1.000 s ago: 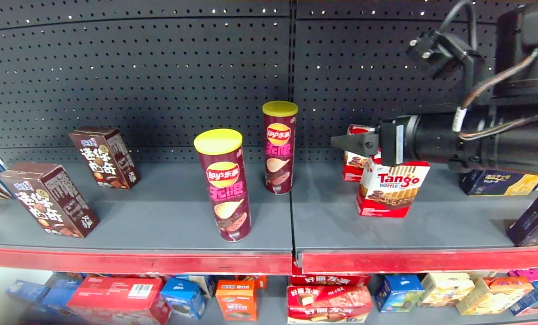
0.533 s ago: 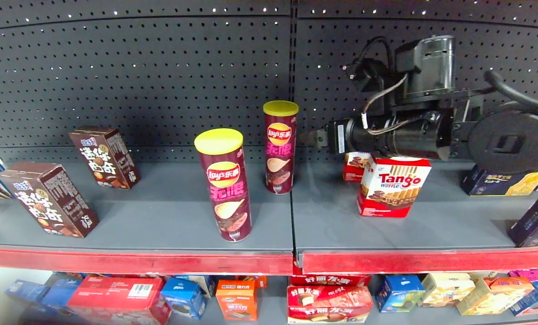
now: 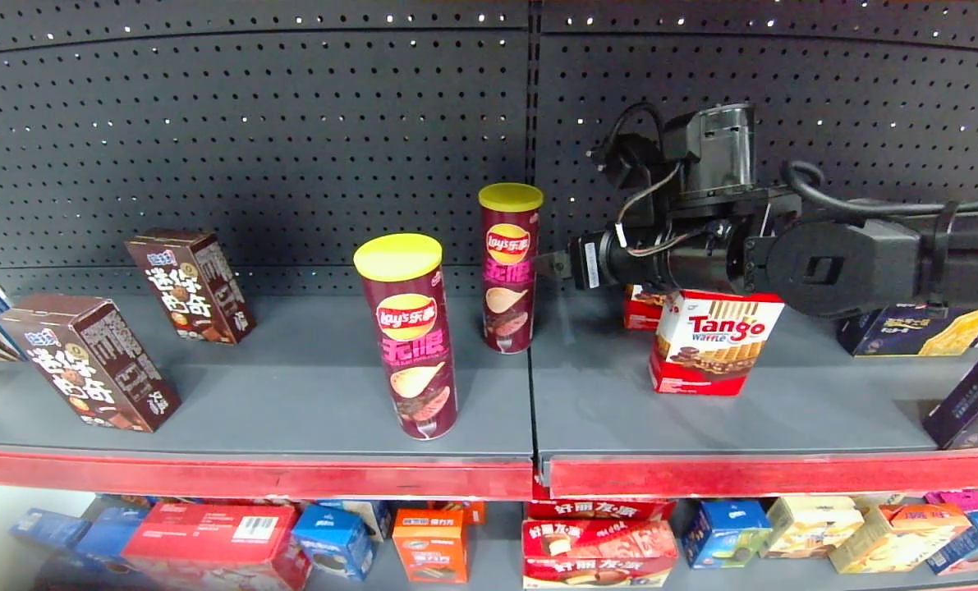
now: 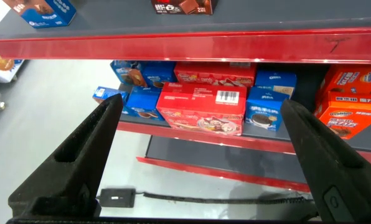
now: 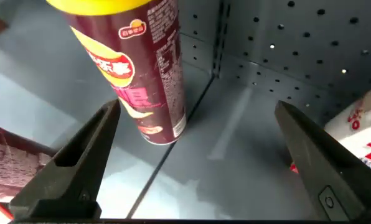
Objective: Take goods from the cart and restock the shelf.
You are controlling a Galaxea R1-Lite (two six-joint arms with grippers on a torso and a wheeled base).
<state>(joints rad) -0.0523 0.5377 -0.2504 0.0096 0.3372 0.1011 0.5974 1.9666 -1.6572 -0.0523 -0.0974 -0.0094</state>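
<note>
Grey shelf [image 3: 291, 386] holds the far chip can [image 3: 508, 271] upright near its back. Right claw [image 3: 550, 264] (fingers apart, nothing held) hangs just right of that can; left claw [image 4: 201, 109] gapes too.

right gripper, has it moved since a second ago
Yes. The right gripper has shifted left along the shelf, from near the wafer box to just beside the rear chip can.
</note>
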